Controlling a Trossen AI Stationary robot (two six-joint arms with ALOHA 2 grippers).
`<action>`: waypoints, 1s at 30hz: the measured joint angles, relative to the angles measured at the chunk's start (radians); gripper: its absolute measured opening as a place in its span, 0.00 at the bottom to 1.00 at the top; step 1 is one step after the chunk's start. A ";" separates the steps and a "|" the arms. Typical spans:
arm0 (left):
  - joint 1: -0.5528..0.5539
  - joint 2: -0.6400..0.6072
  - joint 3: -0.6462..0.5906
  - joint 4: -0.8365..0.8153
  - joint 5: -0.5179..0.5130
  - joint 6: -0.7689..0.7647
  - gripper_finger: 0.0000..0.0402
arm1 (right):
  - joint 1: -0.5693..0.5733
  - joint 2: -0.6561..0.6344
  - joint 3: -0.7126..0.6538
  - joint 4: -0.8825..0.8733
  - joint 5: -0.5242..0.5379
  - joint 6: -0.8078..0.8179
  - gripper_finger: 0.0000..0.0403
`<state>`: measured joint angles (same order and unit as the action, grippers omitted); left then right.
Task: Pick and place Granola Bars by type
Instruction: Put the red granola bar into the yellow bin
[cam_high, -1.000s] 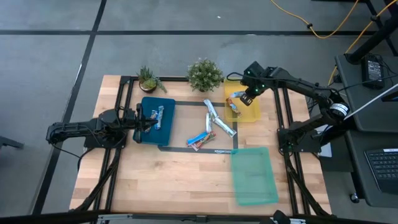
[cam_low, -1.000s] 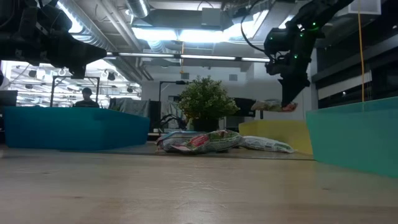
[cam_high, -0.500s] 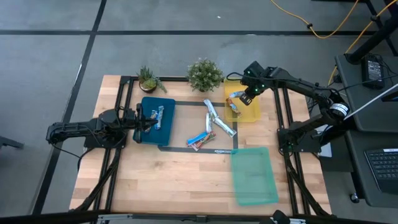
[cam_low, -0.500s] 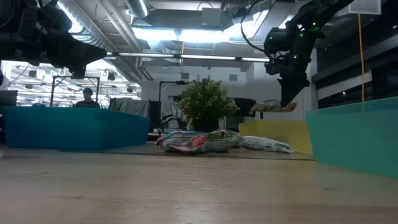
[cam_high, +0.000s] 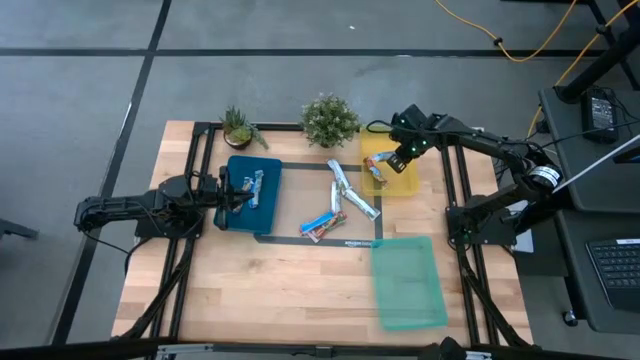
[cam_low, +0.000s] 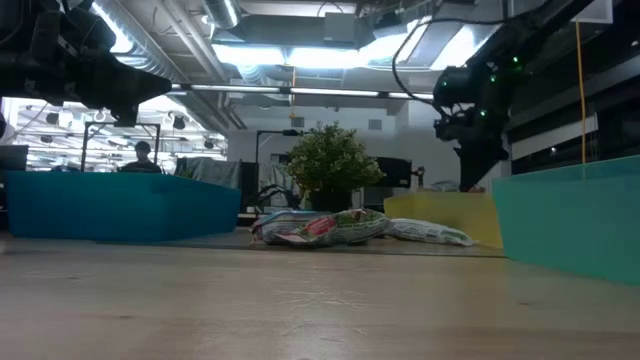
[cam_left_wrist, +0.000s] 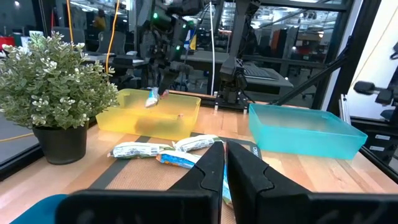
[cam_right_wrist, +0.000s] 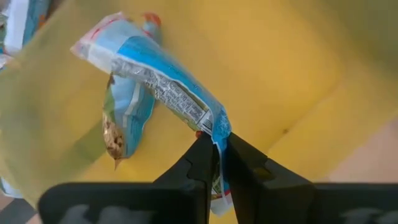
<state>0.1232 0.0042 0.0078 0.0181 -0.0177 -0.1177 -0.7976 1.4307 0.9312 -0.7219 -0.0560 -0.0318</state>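
My right gripper (cam_high: 393, 160) is low over the yellow tray (cam_high: 402, 183), shut on a blue foil-wrapped granola bar (cam_right_wrist: 155, 74). A second blue bar (cam_right_wrist: 121, 118) lies on the tray floor beneath it. Several bars (cam_high: 340, 198) lie flat on the table's middle, some silvery-white, some blue with orange-red. More bars (cam_high: 255, 185) lie in the blue tray (cam_high: 262, 212). My left gripper (cam_high: 238, 193) waits over the blue tray, shut on nothing (cam_left_wrist: 225, 163). My right gripper pinches the blue bar by the flat sealed end of its wrapper (cam_right_wrist: 216, 127), between its two fingertips. The fingers come from above, slanting down toward the yellow tray. The bar's free end sticks out sideways over the second bar, clear of the tray floor.
Two potted plants (cam_high: 329, 120) (cam_high: 240, 127) stand along the table's far edge. A green tray (cam_high: 408, 282) sits at the near right. Bare wood lies at the near left. Black frame rails run down both sides of the table.
My right gripper has come down toward the yellow tray, still shut on the blue bar. In the low view the bar has sunk to just above the tray's rim.
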 joint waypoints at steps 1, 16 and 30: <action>0.000 0.000 0.000 0.000 0.000 0.000 0.02 | -0.007 0.000 -0.018 0.016 -0.018 0.006 0.11; 0.000 0.000 0.000 0.000 0.000 0.000 0.03 | -0.014 0.000 -0.088 0.063 -0.043 0.031 0.09; 0.000 0.000 0.000 0.000 0.000 0.000 0.03 | -0.014 0.000 -0.088 0.069 -0.043 0.031 0.16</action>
<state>0.1233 0.0042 0.0079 0.0181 -0.0177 -0.1177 -0.8116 1.4311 0.8433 -0.6534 -0.0986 -0.0011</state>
